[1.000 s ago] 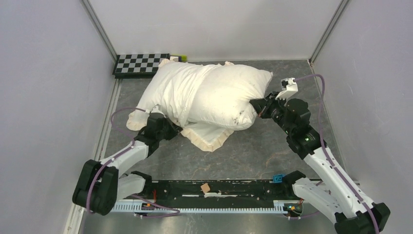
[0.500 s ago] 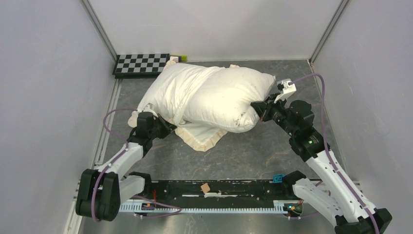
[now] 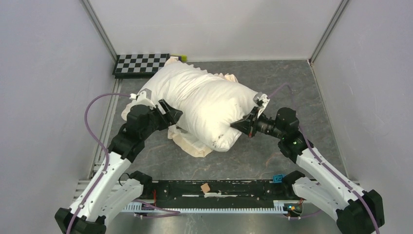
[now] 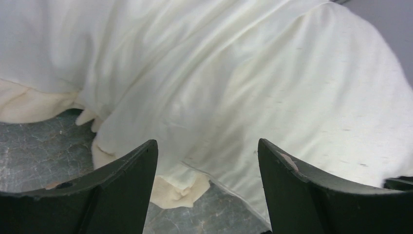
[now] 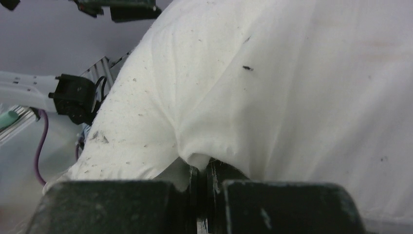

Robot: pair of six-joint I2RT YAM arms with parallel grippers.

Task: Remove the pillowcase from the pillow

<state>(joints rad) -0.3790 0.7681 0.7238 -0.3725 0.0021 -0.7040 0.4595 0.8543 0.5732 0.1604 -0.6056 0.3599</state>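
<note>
The pillow (image 3: 204,105) is a plump off-white cushion lying across the middle of the table. The cream pillowcase (image 3: 187,142) sticks out from under its near side, and more of it shows at the back. My left gripper (image 3: 171,113) hovers open at the pillow's left flank with nothing between its fingers. In the left wrist view, the left gripper (image 4: 207,142) frames the pillow (image 4: 272,87) and a cream fold of pillowcase (image 4: 175,192) on the table. My right gripper (image 3: 239,126) is shut on a pinch of fabric at the pillow's right end. The right wrist view shows the right gripper (image 5: 203,168) nipping the pillow (image 5: 292,87).
A black-and-white checkerboard (image 3: 141,63) lies at the back left, with a small yellow-green object (image 3: 181,57) beside it. Grey walls close in both sides and the back. A black rail (image 3: 219,187) runs along the near edge between the arm bases.
My left gripper has opened, let go of the cloth, and risen towards the pillow's flank. The right gripper has dragged the pillow's right end nearer and to the left.
</note>
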